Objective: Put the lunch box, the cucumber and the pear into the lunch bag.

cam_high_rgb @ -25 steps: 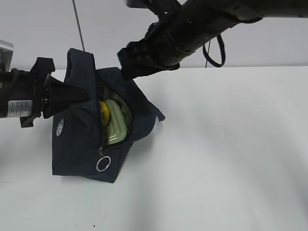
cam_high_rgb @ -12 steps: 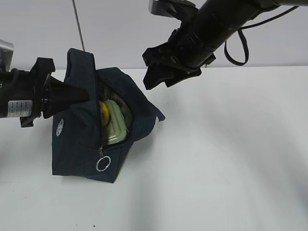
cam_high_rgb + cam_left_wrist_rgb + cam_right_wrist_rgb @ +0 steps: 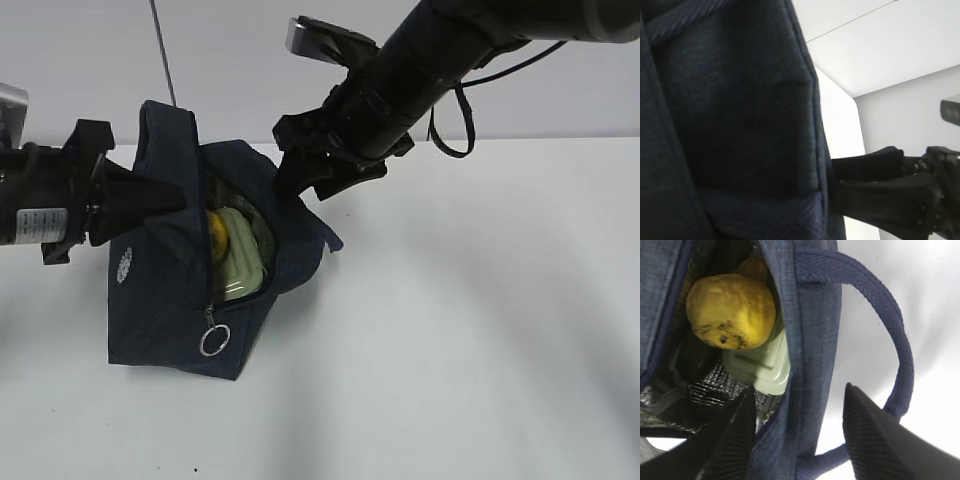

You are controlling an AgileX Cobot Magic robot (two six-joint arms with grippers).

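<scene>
The navy lunch bag (image 3: 165, 300) lies on the white table with its mouth open. Inside are the yellow pear (image 3: 214, 232) and the pale green lid of the lunch box (image 3: 240, 262). The right wrist view shows the pear (image 3: 730, 310) resting on the lunch box (image 3: 765, 367) over foil lining. I cannot clearly make out the cucumber. My left gripper (image 3: 178, 200) is shut on the bag's left wall and holds it up. My right gripper (image 3: 300, 185) is open and straddles the bag's right wall (image 3: 807, 365), one finger inside, one outside.
The bag's strap handle (image 3: 892, 340) loops just beyond my right gripper's outer finger (image 3: 875, 440). The zipper's metal ring pull (image 3: 214, 341) hangs at the bag's front. In the left wrist view the bag's fabric (image 3: 730, 110) fills the frame, with the right arm (image 3: 890, 192) beyond it.
My right gripper moved down and to the right away from the bag, then came back down left to the bag's right wall. The left gripper and the bag have not moved.
</scene>
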